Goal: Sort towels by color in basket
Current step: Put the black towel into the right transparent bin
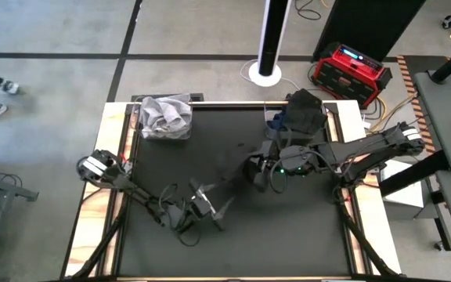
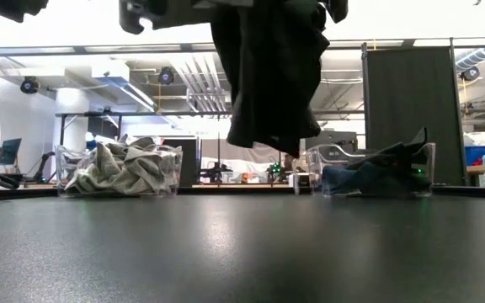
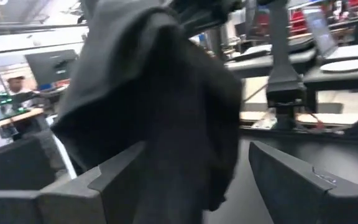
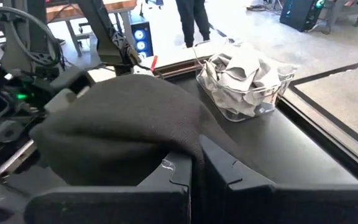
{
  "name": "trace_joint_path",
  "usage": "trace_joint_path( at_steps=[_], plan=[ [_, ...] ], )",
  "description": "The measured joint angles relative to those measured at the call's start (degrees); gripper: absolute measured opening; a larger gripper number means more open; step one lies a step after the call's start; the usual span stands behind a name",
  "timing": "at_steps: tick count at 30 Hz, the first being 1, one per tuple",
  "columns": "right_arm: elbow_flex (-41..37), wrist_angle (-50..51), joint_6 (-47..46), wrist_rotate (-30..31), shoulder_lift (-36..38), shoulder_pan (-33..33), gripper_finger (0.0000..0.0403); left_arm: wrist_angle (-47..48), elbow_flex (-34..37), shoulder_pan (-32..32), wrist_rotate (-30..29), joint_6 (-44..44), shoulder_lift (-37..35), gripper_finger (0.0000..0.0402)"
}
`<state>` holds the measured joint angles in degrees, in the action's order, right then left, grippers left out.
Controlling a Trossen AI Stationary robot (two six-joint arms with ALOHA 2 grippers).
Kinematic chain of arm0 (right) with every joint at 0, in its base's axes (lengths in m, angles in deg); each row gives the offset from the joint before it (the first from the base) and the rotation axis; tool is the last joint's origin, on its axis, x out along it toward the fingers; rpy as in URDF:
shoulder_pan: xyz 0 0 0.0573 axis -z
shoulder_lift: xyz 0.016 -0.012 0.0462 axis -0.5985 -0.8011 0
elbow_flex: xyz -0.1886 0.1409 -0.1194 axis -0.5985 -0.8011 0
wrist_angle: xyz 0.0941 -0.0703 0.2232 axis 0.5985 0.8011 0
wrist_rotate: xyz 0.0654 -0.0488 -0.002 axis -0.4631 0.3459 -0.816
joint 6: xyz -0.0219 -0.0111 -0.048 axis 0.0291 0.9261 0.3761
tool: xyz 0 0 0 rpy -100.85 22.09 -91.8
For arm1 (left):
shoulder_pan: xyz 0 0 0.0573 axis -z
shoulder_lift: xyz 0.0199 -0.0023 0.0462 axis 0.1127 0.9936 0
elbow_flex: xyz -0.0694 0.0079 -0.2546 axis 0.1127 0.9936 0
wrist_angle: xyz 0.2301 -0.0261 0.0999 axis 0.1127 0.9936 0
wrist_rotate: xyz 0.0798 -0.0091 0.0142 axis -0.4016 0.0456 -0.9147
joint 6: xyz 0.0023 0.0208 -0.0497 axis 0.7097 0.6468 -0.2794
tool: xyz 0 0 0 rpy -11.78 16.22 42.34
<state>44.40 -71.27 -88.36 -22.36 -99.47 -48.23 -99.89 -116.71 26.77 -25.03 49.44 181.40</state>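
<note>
Black table mat (image 1: 233,243), both arms over its middle. Large dark grey-black cloth towel (image 2: 268,67) hangs lifted clear of the mat between the two grippers (its top cut off in the low view). Right gripper (image 4: 194,165) pinched shut on a fold of that towel, cloth draped over and ahead of its fingers. Left gripper (image 3: 194,174) spread wide, the towel hanging just ahead of and partly between its fingers (image 3: 291,180); contact hard to tell. Clear plastic basket with white and light grey towels (image 1: 165,117) at the far left corner; clear plastic basket with dark and navy towels (image 1: 302,110) at the far right (contents hard to separate from above). Person's legs (image 4: 191,18) beyond the table.
</note>
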Motion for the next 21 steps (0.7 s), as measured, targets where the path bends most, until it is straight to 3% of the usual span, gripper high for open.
trace_joint_path(
  at_steps=[5,14,17,21],
  plan=[
    [0.0,0.0,-0.1,-0.1,-0.1,-0.3,0.0009,-0.4,0.4,-1.6,7.4,-1.8,-0.1,0.0262],
    [0.0,0.0,-0.1,-0.1,-0.2,-0.3,0.0009,-0.4,0.6,-5.0,8.3,-3.0,0.0,0.02],
    [0.0,0.1,-0.1,-0.1,-0.2,-0.3,0.0009,-0.3,0.7,-5.3,7.9,0.0,0.0,0.0159],
    [0.0,1.5,0.1,-0.1,-0.2,-0.3,0.0009,-0.6,0.7,-3.5,4.7,8.8,-0.2,0.0056]
  ],
)
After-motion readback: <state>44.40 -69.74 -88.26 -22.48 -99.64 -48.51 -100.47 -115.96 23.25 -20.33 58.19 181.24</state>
